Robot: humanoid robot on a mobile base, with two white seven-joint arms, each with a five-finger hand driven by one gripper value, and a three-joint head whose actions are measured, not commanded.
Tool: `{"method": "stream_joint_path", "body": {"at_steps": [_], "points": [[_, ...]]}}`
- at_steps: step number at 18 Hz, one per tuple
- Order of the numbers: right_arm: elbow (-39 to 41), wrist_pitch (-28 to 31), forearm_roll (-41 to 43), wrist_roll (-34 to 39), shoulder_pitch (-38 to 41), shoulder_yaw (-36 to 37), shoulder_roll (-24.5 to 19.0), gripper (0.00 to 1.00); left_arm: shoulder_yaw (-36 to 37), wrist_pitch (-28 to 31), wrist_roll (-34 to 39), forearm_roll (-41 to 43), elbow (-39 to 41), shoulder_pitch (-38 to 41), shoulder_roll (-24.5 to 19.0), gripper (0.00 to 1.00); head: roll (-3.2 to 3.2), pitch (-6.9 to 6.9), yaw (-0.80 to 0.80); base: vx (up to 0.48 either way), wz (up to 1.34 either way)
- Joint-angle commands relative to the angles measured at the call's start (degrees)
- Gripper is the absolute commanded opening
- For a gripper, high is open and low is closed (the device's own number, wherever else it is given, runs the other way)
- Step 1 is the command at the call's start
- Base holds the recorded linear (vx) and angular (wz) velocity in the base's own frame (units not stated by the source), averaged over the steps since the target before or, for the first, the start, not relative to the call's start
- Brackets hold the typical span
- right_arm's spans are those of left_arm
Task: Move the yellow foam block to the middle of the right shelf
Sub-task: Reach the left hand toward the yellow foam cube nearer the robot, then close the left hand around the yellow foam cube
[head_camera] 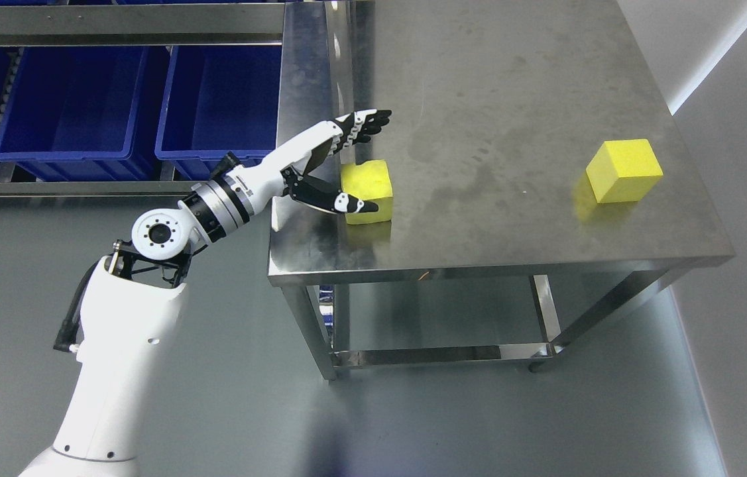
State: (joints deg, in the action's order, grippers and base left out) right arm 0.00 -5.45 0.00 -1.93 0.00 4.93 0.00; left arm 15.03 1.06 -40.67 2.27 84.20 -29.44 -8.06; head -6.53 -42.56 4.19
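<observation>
A brushed stainless-steel table (512, 79) with a smudged, dully reflective top stands on four square steel legs joined by low crossbars, over a grey floor (413, 424). Two things lie directly on it: a yellow foam cube (368, 191) at about 8 o'clock near the left edge, and a second yellow foam cube (624, 170) at 3 o'clock near the right edge, well apart.

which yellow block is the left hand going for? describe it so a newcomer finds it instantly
Start at the steel table and go to its left edge, beside the blue bins. The yellow foam block sits there, framed by the left hand, thumb on its near face and fingers stretched above it. The other yellow block stands alone near the right edge, with no hand close.
</observation>
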Motion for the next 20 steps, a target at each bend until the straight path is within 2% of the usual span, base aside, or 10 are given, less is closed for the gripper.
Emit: {"method": "stream_joint_path", "body": {"at_steps": [1, 5, 7, 11, 17, 20], "points": [[1.0, 0.0, -0.2, 0.0, 0.1, 0.0, 1.0, 1.0, 9.9, -0.2, 0.0, 3.0, -8.7, -1.8, -0.5, 0.98, 0.0, 0.0, 0.0, 0.0, 0.0], [1.0, 0.0, -0.2, 0.0, 0.1, 0.0, 1.0, 1.0, 9.8, -0.4, 0.2, 3.6, -11.0, -3.2, -0.5, 0.98, 0.0, 0.0, 0.0, 0.0, 0.0], [1.0, 0.0, -0.2, 0.0, 0.1, 0.0, 1.0, 1.0, 9.7, -0.5, 0.2, 3.6, -11.5, -3.6, -0.5, 0.94, 0.0, 0.0, 0.0, 0.0, 0.02], [1.0, 0.0, -0.2, 0.0, 0.1, 0.0, 1.0, 1.0, 7.8, -0.7, 0.1, 3.5, -12.0, -3.9, -0.1, 0.78, 0.0, 0.0, 0.0, 0.002, 0.03], [1.0, 0.0, -0.2, 0.0, 0.1, 0.0, 1.0, 1.0, 2.6, -1.1, -0.1, 3.4, -11.9, -3.8, 2.9, 0.52, 0.0, 0.0, 0.0, 0.001, 0.01], [1.0, 0.0, -0.2, 0.0, 0.1, 0.0, 1.0, 1.0, -1.0, -4.0, -0.2, 3.2, -11.8, -3.6, 4.9, 0.39, 0.0, 0.0, 0.0, 0.0, 0.0]]}}
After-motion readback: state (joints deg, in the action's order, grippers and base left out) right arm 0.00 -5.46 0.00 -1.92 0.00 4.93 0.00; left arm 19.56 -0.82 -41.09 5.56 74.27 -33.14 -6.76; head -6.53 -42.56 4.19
